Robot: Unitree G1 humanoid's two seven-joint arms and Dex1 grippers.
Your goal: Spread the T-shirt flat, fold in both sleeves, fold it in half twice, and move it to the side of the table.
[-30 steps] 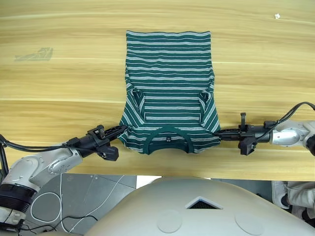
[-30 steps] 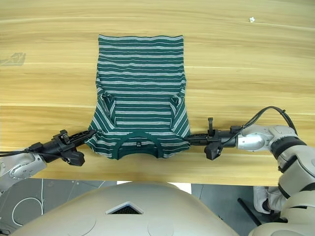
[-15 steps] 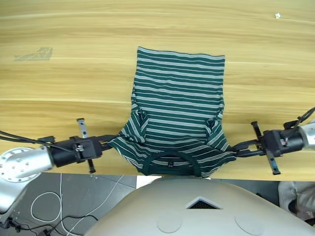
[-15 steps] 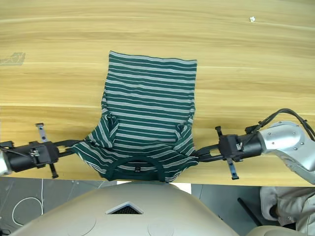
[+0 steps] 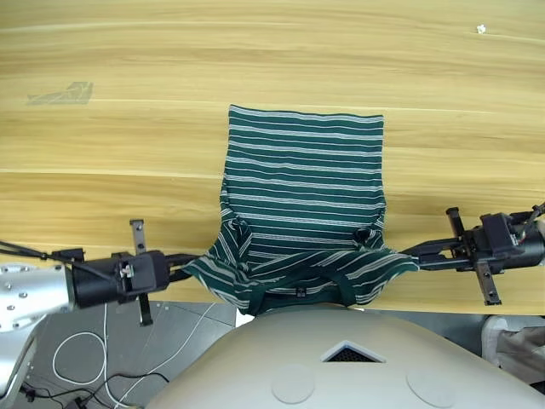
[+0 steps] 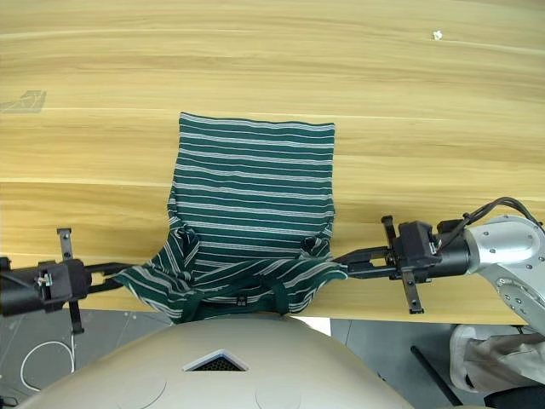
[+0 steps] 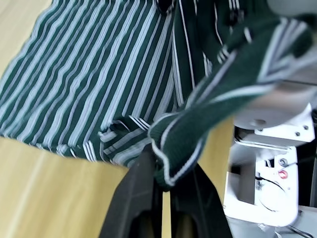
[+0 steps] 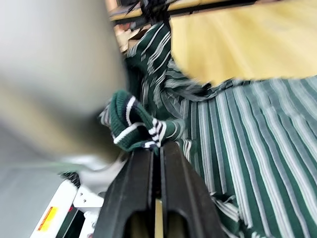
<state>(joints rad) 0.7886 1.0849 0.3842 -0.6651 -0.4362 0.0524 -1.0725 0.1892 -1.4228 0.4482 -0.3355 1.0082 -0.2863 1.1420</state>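
A dark green T-shirt (image 5: 304, 192) with white stripes lies on the wooden table (image 5: 128, 153), sleeves folded in, hem at the far side. Its collar end is lifted off the near table edge and stretched between my two grippers. My left gripper (image 5: 192, 262) is shut on the shirt's left shoulder corner; in the left wrist view the fabric bunches between its fingers (image 7: 141, 171). My right gripper (image 5: 412, 252) is shut on the right shoulder corner, with striped cloth pinched at its fingertips (image 8: 143, 153). The collar (image 6: 243, 294) sags low near my body.
A small white scrap (image 5: 480, 28) lies at the far right of the table. A faint grey mark (image 5: 60, 94) shows on the wood at the far left. Bare wood extends on both sides of the shirt.
Both grippers have lifted the collar end and pulled it toward me, off the near edge. The shirt slid nearer, its hem moving closer. The arms moved outward, stretching the shoulders apart.
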